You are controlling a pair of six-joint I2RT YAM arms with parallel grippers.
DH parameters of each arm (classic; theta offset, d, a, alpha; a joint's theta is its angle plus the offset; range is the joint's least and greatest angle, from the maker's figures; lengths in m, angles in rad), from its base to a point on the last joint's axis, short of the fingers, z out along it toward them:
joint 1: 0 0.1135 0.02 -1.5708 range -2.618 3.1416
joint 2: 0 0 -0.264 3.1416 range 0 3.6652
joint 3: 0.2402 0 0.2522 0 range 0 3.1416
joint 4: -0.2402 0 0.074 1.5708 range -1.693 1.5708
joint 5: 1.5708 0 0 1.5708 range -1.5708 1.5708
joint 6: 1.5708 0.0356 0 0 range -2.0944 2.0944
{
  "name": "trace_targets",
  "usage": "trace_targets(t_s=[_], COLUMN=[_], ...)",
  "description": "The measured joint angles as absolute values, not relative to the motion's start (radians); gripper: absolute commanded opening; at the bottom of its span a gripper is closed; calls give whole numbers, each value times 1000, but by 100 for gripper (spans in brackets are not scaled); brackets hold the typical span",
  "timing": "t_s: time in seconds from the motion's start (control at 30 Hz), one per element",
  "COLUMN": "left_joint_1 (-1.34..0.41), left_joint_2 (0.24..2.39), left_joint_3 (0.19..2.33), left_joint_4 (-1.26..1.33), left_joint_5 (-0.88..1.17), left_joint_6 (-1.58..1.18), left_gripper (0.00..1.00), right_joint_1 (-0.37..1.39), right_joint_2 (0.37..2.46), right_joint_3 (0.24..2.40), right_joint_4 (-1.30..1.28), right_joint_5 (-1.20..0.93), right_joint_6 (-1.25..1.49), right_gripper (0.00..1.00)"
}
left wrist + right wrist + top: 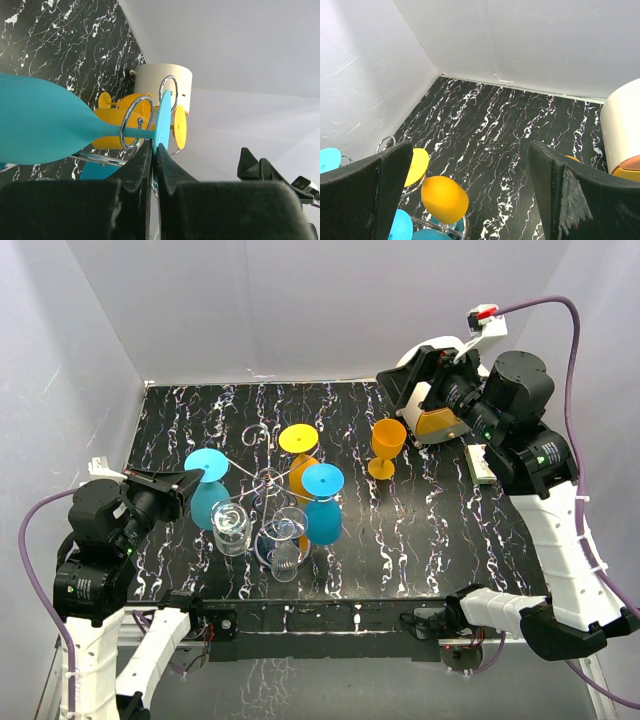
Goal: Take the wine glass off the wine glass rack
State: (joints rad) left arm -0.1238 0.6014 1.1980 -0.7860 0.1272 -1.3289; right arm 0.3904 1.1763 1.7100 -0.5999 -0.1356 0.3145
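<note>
A lab test cell: plain white panels [300, 310] (on three sides) box in a black marbled tabletop [420, 540].

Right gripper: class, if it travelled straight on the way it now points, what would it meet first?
Can't be told, as depth is unclear: bare tabletop fills most of the gap between the fingers of the open right gripper, but that doesn't settle what it would meet first. The orange wine glass stands low in that gap and would be passed over.

Cyan wine glass [207, 504] hangs inverted on the silver rack [269, 478].
</note>
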Motion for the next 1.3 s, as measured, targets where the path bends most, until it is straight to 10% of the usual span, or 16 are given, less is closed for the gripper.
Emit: trace_targets(t_s=[1.3], left_joint_1=[-124], left_joint_2=[662], left_joint_3=[1208], left_joint_4=[-718], left_joint_5=[324], left_joint_6=[-1264], left_gripper=[0], right_joint_1=[390], right_joint_2=[1156], right_joint_3=[1687], right_joint_4=[-572], right_joint_5=[-139], right_joint_6=[316], right_gripper=[98])
